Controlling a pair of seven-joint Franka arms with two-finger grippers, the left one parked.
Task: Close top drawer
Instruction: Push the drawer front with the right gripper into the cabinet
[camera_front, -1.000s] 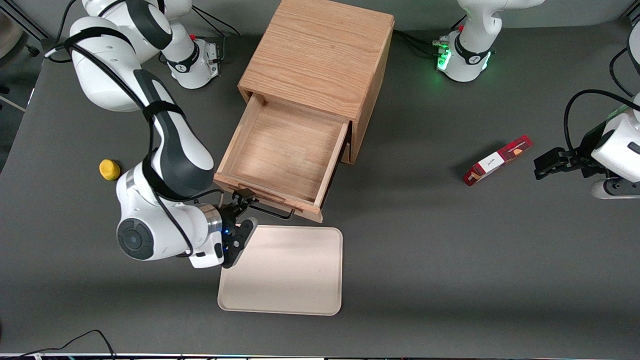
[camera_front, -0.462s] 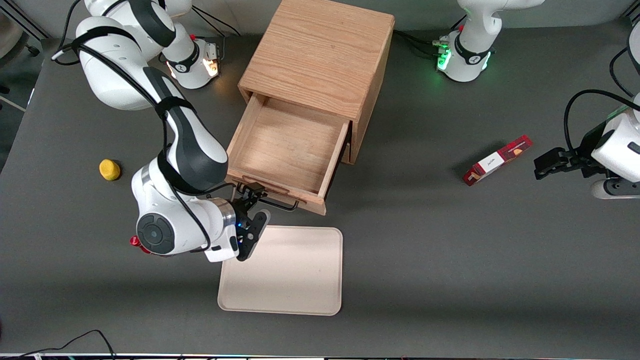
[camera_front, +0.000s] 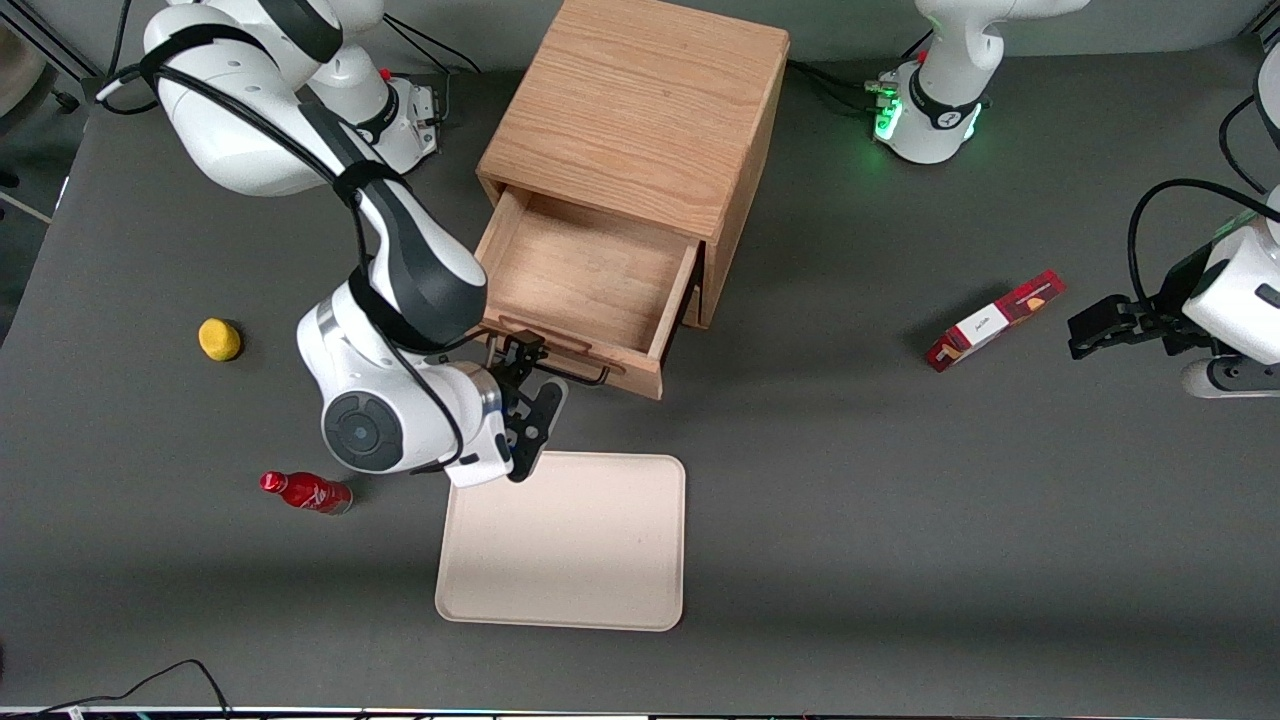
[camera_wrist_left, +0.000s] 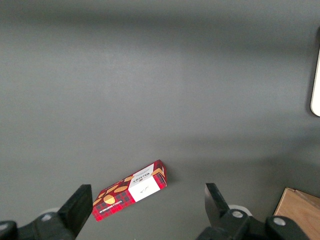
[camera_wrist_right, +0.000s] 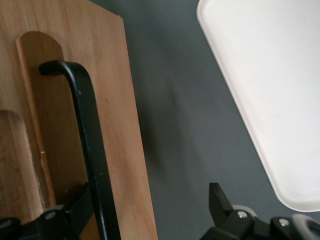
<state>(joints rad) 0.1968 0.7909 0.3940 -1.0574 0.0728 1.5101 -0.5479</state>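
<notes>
- A yellow ball-like object (camera_front: 219, 339) lies at the left of the front view, alone on the grey table (camera_front: 850, 520).
- Lower left of centre, a small red bottle (camera_front: 305, 492) lies on its side just below the working arm's white wrist.
- The gripper (camera_front: 530, 385) sits just left of centre, against the front of the top drawer (camera_front: 585, 285). Its fingers are spread apart; in the right wrist view one finger (camera_wrist_right: 75, 212) is against the drawer's black handle (camera_wrist_right: 87, 145), the other finger (camera_wrist_right: 220, 202) is over bare table, and nothing is clasped between them.
- The top drawer stands partly pulled out of the wooden cabinet (camera_front: 640, 110), its oak floor bare and its front panel nearer the camera than the cabinet's face.
- A beige tray (camera_front: 565, 540) lies below the drawer front, near the gripper but apart from the drawer.
- At the right, a red snack box (camera_front: 993, 320) lies flat toward the parked arm's end.
</notes>
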